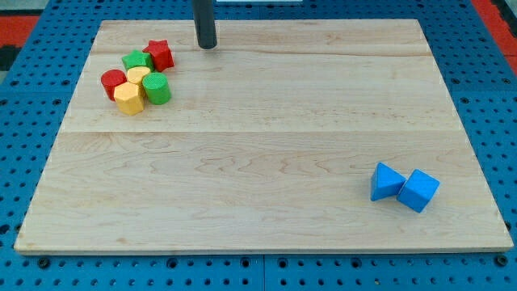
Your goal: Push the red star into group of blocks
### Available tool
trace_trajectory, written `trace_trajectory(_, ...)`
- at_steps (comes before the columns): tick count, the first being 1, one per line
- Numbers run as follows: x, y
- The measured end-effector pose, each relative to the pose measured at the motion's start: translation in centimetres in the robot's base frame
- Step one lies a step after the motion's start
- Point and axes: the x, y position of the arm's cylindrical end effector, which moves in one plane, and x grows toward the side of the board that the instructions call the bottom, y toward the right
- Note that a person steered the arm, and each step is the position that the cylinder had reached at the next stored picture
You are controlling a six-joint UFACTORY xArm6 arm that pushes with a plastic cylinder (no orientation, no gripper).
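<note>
The red star [160, 54] lies near the view's top left on the wooden board [266, 162], touching a cluster of blocks. The cluster holds a green star [136, 61], a red cylinder [113, 82], a yellow block [138, 77], a yellow hexagon [128, 99] and a green cylinder [157, 89]. My tip [208, 46] stands on the board to the right of the red star, a short gap apart from it.
Two blue blocks [388, 181] [418, 191] lie touching each other near the view's bottom right. The board rests on a blue pegboard surface [32, 97].
</note>
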Motion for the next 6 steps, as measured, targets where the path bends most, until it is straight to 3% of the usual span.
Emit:
trace_trajectory(1, -2.3, -4.6)
trace_trajectory(2, -1.3, -7.9)
trace_trajectory(3, 1.2, -3.1)
trace_trajectory(4, 3.4, -1.9)
trace_trajectory(5, 0.4, -5.0)
trace_trajectory(6, 0.4, -11.8)
